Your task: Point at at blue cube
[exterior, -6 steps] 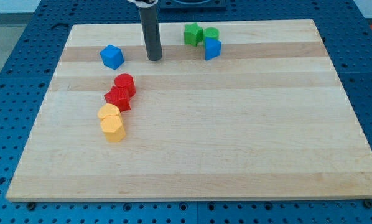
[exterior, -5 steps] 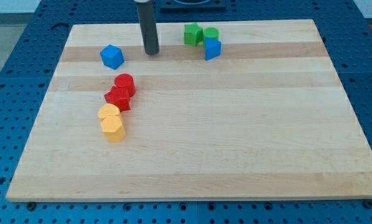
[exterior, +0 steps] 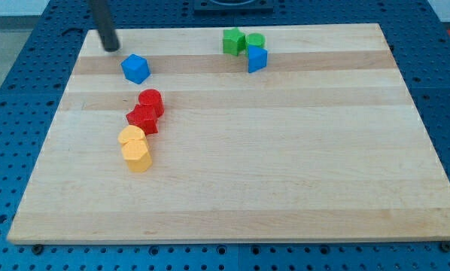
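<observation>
- Dark rod comes down from the view's top, and my tip (exterior: 111, 48) rests near the wooden board's (exterior: 285, 173) top-left corner, up and to the view's left of the blue cube (exterior: 135, 68), near it but with bare wood showing between them, so the tip is apart from every block
- Blue cube sits alone on the board's upper left part
- Below the blue cube, slightly to the view's right, a red cylinder (exterior: 151, 101) touches a second red block (exterior: 143, 119) whose shape I cannot make out
- Further below the blue cube, two yellow blocks (exterior: 135, 147) sit pressed together just under the red pair
- Well to the view's right of the blue cube, near the board's top edge, a green star (exterior: 233, 41), a green cylinder (exterior: 256, 41) and a blue wedge-like block (exterior: 257, 59) cluster together
</observation>
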Robot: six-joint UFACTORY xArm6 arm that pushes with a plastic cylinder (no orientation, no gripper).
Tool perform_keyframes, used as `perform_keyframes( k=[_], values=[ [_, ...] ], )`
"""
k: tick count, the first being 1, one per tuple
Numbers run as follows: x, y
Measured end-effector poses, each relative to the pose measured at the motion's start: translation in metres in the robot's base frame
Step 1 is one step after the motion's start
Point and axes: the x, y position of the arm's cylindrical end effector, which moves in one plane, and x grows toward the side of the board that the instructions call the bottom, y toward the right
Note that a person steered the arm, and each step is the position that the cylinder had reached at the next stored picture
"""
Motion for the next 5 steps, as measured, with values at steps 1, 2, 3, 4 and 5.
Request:
perform_keyframes(
  k=[1,2,3,4,5],
  values=[
    [0.013,-0.011],
    [0.037,-0.007],
    [0.036,0.013],
    [0.036,0.036],
    [0.037,0.036]
  ],
)
